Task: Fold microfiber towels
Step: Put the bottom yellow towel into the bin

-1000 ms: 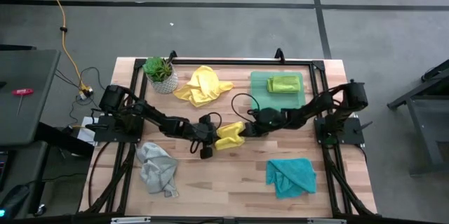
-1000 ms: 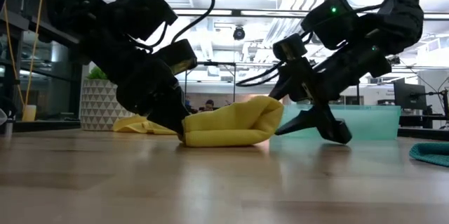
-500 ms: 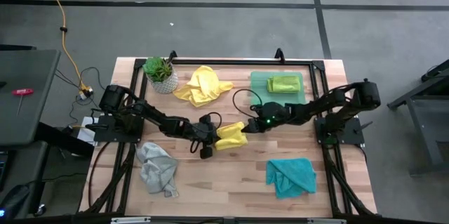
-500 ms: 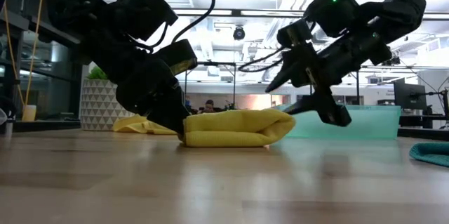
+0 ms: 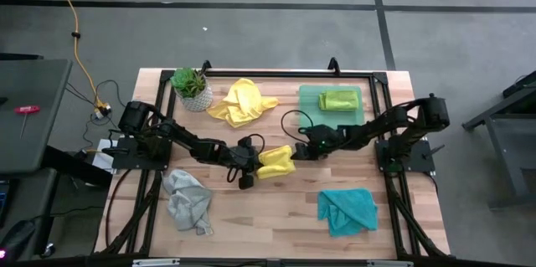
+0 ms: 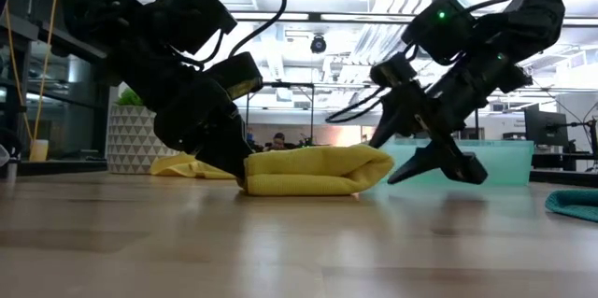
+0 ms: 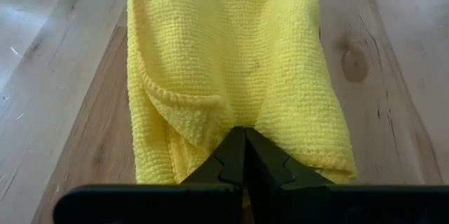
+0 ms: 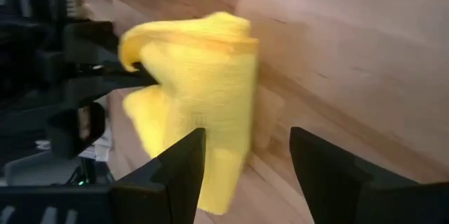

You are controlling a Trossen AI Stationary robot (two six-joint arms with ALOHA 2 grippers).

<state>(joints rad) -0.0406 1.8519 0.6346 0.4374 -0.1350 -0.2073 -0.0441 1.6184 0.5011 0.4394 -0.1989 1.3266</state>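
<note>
A folded yellow microfiber towel (image 5: 276, 162) lies flat on the wooden table (image 5: 251, 217) at mid-table, its layers stacked. My left gripper (image 5: 249, 168) is shut at the towel's left end (image 6: 250, 182), slanting down. Just off the towel's right end, my right gripper (image 5: 299, 151) stands open and touches nothing; its wrist view shows the towel (image 8: 203, 76) ahead of its fingers. No gripper touches the other towels: a crumpled yellow one (image 5: 243, 101), a grey one (image 5: 186, 200), a teal one (image 5: 346, 208) and a folded lime-green one (image 5: 339, 100). My left gripper presses its shut fingertips (image 7: 244, 147) down on the folded towel's left end (image 7: 231, 115), slanting down from the table's left and lying along the towel. The cloth puckers around the tips. The towel stays flat on the table. Whether cloth is caught between the tips does not show.
The lime-green towel lies in a translucent green tray (image 5: 311, 108) at the far right. A potted plant (image 5: 191, 87) stands at the far left. A dark frame rail (image 5: 276, 73) runs along the table's far edge. Bare wood shows at the near middle.
The towel's right end, bulging upward a second ago, has dropped and now lies flat on the layers below. My right gripper, open throughout, came away from that end and drew back a little toward the table's right edge.
</note>
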